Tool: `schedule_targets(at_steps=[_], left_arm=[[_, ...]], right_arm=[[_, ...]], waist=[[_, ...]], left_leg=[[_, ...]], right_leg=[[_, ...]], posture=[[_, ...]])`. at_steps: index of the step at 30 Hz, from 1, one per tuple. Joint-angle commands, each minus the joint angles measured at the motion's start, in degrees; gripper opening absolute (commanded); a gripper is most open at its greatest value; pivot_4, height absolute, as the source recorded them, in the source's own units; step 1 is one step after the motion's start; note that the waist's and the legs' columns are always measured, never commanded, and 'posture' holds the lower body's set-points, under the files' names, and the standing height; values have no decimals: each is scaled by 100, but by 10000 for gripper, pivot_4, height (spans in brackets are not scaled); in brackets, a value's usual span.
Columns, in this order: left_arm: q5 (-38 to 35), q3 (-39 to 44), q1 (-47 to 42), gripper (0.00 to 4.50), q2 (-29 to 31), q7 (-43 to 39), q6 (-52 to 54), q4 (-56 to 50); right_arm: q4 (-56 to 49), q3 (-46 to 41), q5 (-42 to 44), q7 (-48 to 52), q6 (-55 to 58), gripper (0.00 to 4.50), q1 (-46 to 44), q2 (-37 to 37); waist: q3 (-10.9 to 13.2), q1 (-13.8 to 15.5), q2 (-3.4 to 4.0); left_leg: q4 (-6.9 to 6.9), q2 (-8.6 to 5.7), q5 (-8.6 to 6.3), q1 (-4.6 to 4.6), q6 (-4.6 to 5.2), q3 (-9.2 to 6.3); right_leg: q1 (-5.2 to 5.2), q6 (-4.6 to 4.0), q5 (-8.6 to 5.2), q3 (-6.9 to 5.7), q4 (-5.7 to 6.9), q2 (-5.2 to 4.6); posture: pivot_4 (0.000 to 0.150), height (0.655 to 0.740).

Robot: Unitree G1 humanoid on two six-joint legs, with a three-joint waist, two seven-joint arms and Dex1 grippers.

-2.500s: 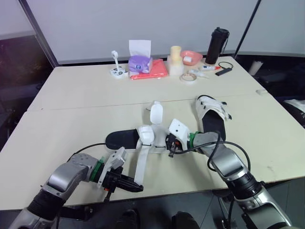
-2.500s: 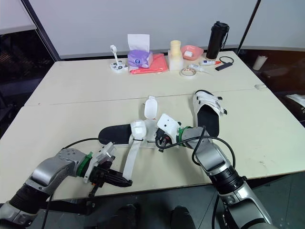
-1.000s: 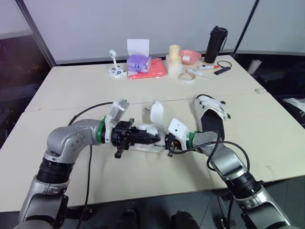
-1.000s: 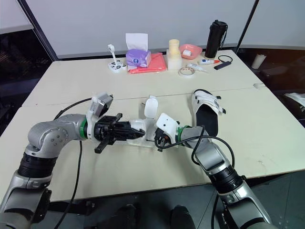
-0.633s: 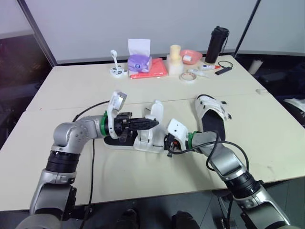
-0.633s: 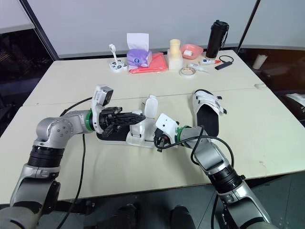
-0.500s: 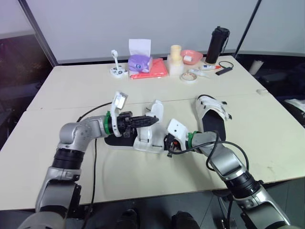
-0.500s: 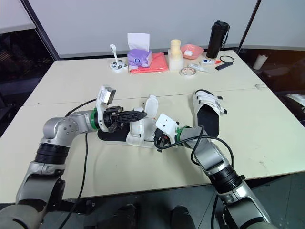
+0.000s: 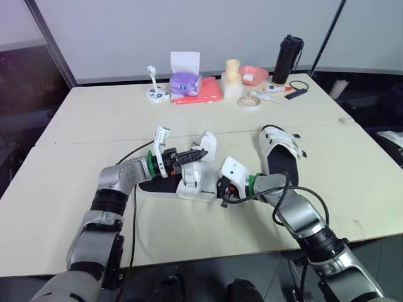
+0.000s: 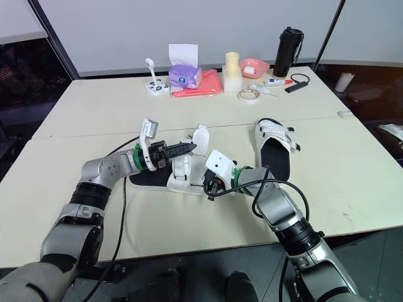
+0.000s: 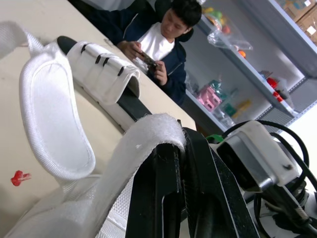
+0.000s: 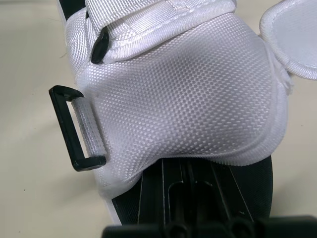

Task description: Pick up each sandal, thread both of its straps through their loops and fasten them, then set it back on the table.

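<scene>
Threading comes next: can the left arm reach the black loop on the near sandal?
Probably yes. The left claw, shut on the strap, sits just across the near sandal from the black loop; nothing lies between, and the right claw grips beside it.

Cannot see the tips of the left tool (image 11: 180, 148), clamped on the strap (image 11: 143, 136) and buried under its fuzzy end. Cannot judge the grip of the right tool (image 10: 211, 182), tucked beneath the white upper of the near sandal (image 12: 188, 89) along with most of its black sole (image 9: 150, 187). Cannot see the person (image 11: 158, 44) below the chest, behind the far sandal (image 11: 104, 69). Cannot identify the small bits (image 9: 267, 90) beside the tape roll (image 9: 250, 101) at the far end of the bench (image 9: 82, 126)
</scene>
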Motion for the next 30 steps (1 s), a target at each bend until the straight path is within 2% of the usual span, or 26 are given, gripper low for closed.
schedule_targets(at_steps=[1, 12, 15, 22, 30], left_arm=[[-16, 246, -257, 420, -100, -83, 24, 265], [168, 371, -292, 420, -326, 292, 368, 464], [225, 449, -263, 9885, -344, 453, 387, 600], [109, 955, -194, 44660, -274, 776, 359, 781], [120, 1715, -357, 44660, -92, 1229, -335, 1280]], right_arm=[[-24, 159, -5, 50, 105, 0, 92, -12], [-45, 158, -11, 22, 131, 0, 107, -10], [-48, 155, -10, 12, 131, 0, 112, -11], [-37, 156, -3, -11, 129, 0, 106, 4], [-22, 180, -4, -34, 112, 0, 122, 35]], waist=[[0, 0, 0], [-1, -6, -2], [-1, -10, -1], [-6, -11, -5], [-5, -13, -8]], left_leg=[[0, 0, 0, 0, 0, 0], [2, 0, 0, 0, 0, -1], [2, 0, 0, 1, 0, -1], [9, 0, 0, 3, 0, -2], [11, 0, 0, 4, 0, -4]], right_leg=[[0, 0, 0, 0, 0, 0], [1, 1, 0, -1, 3, 0], [1, 1, 0, -1, 4, 0], [6, 1, 0, -3, 6, 0], [5, 1, 0, -3, 9, 0]], posture=[[1500, 7400], [1500, 7400], [1500, 7400], [1500, 7400], [1500, 7400]])
